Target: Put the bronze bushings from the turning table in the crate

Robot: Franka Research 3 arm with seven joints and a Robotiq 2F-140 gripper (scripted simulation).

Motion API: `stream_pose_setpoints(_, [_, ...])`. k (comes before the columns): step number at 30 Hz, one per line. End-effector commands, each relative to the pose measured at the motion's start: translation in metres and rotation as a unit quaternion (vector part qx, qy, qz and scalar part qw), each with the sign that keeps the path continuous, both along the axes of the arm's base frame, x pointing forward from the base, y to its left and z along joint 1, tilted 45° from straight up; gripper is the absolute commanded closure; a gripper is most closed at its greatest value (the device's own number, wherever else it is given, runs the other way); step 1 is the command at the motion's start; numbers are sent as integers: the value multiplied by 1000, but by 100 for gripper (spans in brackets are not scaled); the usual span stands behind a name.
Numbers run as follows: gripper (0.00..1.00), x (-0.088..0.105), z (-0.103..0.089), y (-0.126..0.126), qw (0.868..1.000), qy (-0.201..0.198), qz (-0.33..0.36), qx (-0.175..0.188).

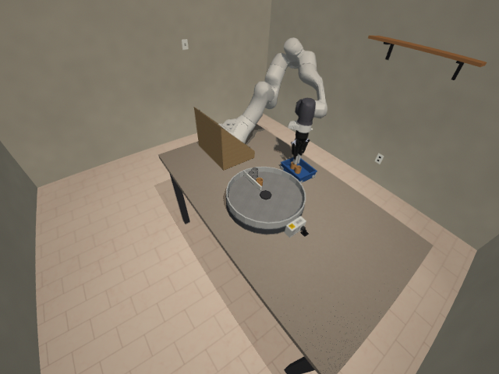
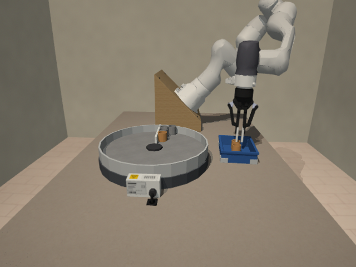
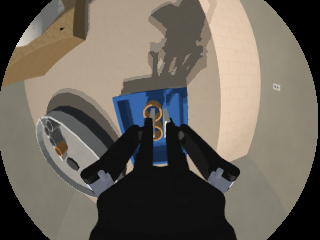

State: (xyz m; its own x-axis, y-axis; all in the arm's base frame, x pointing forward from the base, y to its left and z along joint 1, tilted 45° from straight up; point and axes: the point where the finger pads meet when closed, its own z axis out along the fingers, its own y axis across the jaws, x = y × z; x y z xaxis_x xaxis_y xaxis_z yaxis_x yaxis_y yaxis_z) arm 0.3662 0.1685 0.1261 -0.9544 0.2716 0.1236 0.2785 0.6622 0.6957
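Exterior view: placing appears done for two bronze bushings (image 1: 298, 170) (image 2: 236, 147) (image 3: 161, 135) in the crate (image 1: 309, 175) (image 2: 238, 158) (image 3: 120, 107); gripper (image 1: 297, 160) (image 2: 240, 141) (image 3: 159, 114), narrowly parted, seemingly empty, should rise clear, then fetch the third (image 1: 260, 181) (image 2: 162, 136) (image 3: 61, 149) from the turning table (image 1: 262, 224) (image 2: 155, 169) (image 3: 80, 115).

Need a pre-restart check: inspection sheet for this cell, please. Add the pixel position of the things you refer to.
Surface: matte brown tabletop (image 1: 346, 257) (image 2: 201, 224), no spill seen.
Job's things: two bronze-coloured bushings (image 1: 298, 170) (image 2: 236, 147) (image 3: 145, 109) in the blue crate (image 1: 310, 174) (image 2: 238, 158) (image 3: 177, 102); one bronze-coloured bushing (image 1: 259, 182) (image 2: 162, 136) (image 3: 61, 149) and grey steel bushings (image 1: 254, 171) (image 2: 172, 130) (image 3: 48, 122) on the round grey turning table (image 1: 277, 205) (image 2: 126, 152).
Clutter: nothing seen on the turning table's rim.
End effector (image 1: 297, 160) (image 2: 240, 141) (image 3: 159, 114): over the crate, fingers slightly apart, nothing clamped.
Cables: nothing seen.
Surroundings: brown wall shelf (image 1: 426, 49), bare.
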Motion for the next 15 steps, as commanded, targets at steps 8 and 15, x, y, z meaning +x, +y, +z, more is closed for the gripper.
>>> stream_pose_setpoints(8, [90, -6, 26, -26, 1000, 6, -1, 1])
stream_pose_setpoints(15, [90, -9, 47, -46, 1000, 6, -1, 1])
